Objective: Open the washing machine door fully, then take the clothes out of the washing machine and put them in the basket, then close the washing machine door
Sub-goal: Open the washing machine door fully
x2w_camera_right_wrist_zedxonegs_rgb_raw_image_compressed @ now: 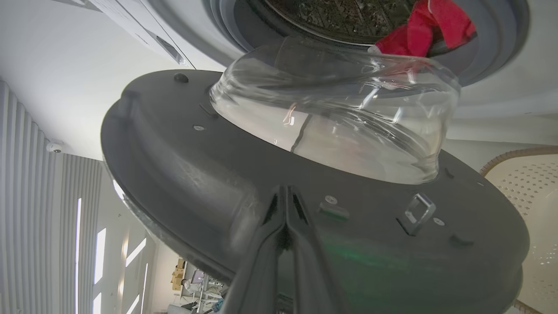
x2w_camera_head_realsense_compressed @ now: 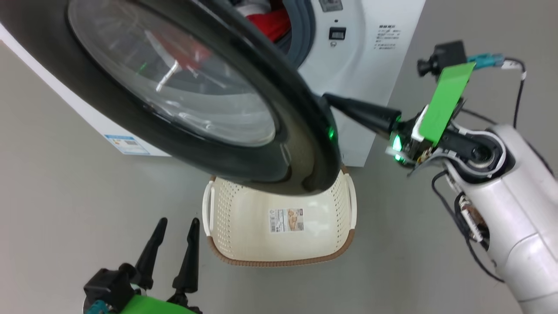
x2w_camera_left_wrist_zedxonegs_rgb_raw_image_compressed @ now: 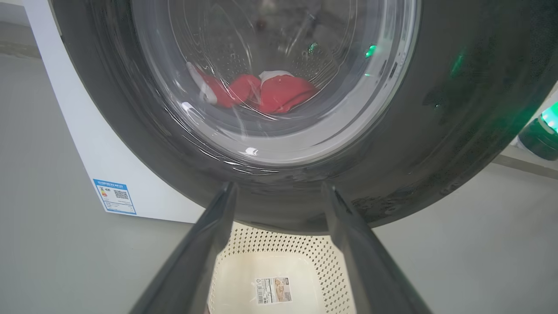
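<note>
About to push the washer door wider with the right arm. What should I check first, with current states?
1. Washing machine door fully open: not ok, part-way, overhanging the basket.
2. Right gripper on the door: ok, shut, tips at its inner rim.
3. Left gripper clear of the door: ok, open, low beside the basket.
4. Basket empty: ok.
5. Clothes in the washing machine: ok, in the drum.

L tool sits low at head view's lower left, fingers pointing up, spread wide, nothing btwn them. R arm, white forearm, comes in from lower right w/ wrist bent. R tool points up-left, fingers pressed tight together.
</note>
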Robot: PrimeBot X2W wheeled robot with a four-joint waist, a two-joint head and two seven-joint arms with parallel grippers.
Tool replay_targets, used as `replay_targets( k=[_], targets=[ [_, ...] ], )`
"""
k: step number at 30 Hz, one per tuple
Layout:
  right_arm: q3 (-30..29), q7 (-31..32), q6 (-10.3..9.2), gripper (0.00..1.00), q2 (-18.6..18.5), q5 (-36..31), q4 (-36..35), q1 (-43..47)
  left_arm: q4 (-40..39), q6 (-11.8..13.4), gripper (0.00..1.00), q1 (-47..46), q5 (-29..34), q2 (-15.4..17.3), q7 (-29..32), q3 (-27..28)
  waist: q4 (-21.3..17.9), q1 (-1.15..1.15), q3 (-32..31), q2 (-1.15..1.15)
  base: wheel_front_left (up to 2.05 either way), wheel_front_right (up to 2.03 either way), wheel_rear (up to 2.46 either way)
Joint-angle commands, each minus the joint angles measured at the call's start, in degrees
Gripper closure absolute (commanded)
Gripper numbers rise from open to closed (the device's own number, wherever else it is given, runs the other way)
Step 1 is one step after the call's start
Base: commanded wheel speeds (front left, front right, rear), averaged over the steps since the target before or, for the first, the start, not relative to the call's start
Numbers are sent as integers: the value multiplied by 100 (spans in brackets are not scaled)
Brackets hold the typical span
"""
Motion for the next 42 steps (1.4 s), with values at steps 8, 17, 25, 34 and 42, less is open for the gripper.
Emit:
replay_targets(
  k=[8,17,25,34,42],
  targets=[
    [32,298,30,100,273,-157,-428,537,-163,-32,0,233,88,86,-70,215,-67,0,-313,0,0,0,0],
    [-30,405,30,100,355,-296,-605,786,-192,-32,0,279,85,86,-70,235,-83,0,-378,0,0,0,0],
    [-197,169,30,100,383,-611,-582,812,-211,-32,0,254,63,86,-70,223,-103,0,-362,0,0,0,0],
    [-383,-223,30,100,324,-971,-455,1006,-193,-32,0,250,87,86,-70,184,-164,0,-418,0,0,0,0],
    [-531,-527,30,70,180,-1118,-562,1650,-180,-32,0,320,138,86,-70,241,-261,0,-533,0,0,0,0]
  ],
)
